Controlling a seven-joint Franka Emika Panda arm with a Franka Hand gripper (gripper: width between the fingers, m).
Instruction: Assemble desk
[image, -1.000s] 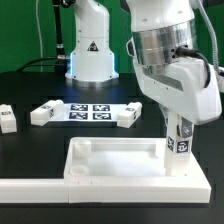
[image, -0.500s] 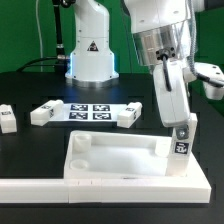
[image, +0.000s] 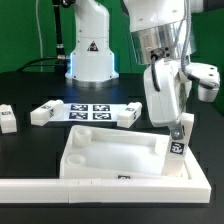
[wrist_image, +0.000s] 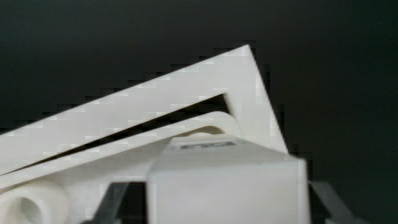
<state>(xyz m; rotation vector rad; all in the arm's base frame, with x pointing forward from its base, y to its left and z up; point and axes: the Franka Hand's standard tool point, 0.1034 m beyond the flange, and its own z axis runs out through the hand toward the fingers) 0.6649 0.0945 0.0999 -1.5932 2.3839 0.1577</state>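
- The jaws are clamped on a tagged desk leg (image: 178, 144), held upright at the desk top's (image: 105, 166) near corner on the exterior view's right.
- It may be touching the socket; the view is unclear.
- The top lies on the black counter (image: 25, 150).

the desk top (image: 120, 160) is white, and so is the long border bar (image: 60, 186) in front of it. the leg (image: 178, 145) in the pincer (image: 177, 128) is white with a black-and-white square tag. the loose legs (image: 128, 116) are white, some showing black tag marks. the marker board (image: 88, 112) is white with black square tags. the worktop (image: 30, 150) is black, the backdrop (image: 20, 30) green. in the wrist view the pincer's fingers (wrist_image: 118, 200) are dark grey.
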